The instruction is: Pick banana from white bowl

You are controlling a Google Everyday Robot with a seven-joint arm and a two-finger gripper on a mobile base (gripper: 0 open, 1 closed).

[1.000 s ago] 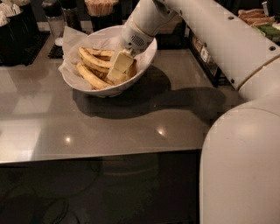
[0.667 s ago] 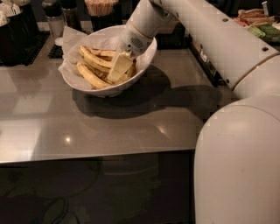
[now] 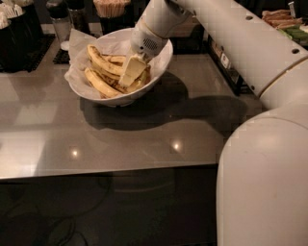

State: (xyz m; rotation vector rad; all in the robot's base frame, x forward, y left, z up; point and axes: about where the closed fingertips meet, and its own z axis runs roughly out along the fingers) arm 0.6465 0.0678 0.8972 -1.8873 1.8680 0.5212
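The white bowl stands at the back of the grey table, lined with crinkled white paper. Several yellow bananas lie in it. The long curved banana lies across the bowl's upper left part, and its right end runs under my gripper. A shorter banana lies in front of it. My gripper reaches down into the bowl from the upper right and rests on the bananas near the bowl's middle. It hides the bananas beneath it.
A glass shaker, black containers and a cup of sticks stand behind the bowl. Packaged snacks lie at the back right. My white arm fills the right side. The table's front edge runs across the view.
The gripper stays down in the bowl on the bananas. The near part of my arm and the long banana's left end have shifted slightly.
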